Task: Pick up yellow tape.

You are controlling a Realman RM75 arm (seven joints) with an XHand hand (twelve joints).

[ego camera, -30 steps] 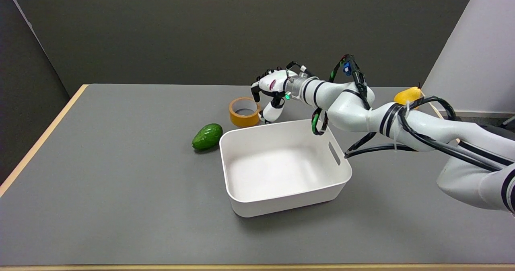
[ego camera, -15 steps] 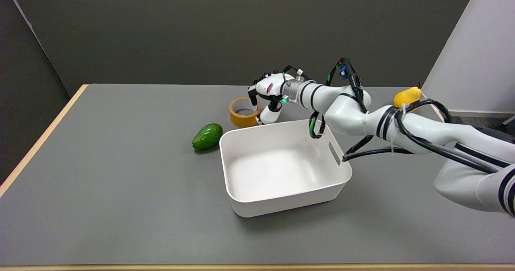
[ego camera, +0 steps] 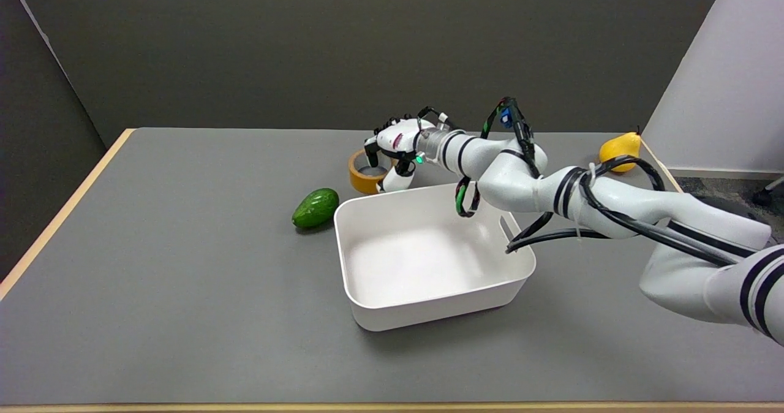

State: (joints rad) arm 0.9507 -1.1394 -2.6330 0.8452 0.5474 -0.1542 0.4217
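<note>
Reaching in from about 4 o'clock, the right arm stretches across the far corner of the white bin and brings the right hand directly over the yellow tape. The hand's fingers curl down over the roll's top rim, one dark fingertip dipping toward its hollow centre, while the white thumb stands against the roll's right side. Whether the fingers actually clamp the roll or merely bracket it cannot be told from this view.

The tape lies flat on the grey table, hole upward, just beyond the bin's far-left corner at roughly 11 o'clock from it, close to the rim but apart from it.

The bin sits near the table's middle, a rounded rectangular tub with a slot handle cut in its right wall. Nothing lies inside; its bare white floor shows.

A green avocado rests at 9 o'clock from the bin, just beside its far-left corner. A yellow pear stands at the table's far right edge, around 2 o'clock from the bin.
</note>
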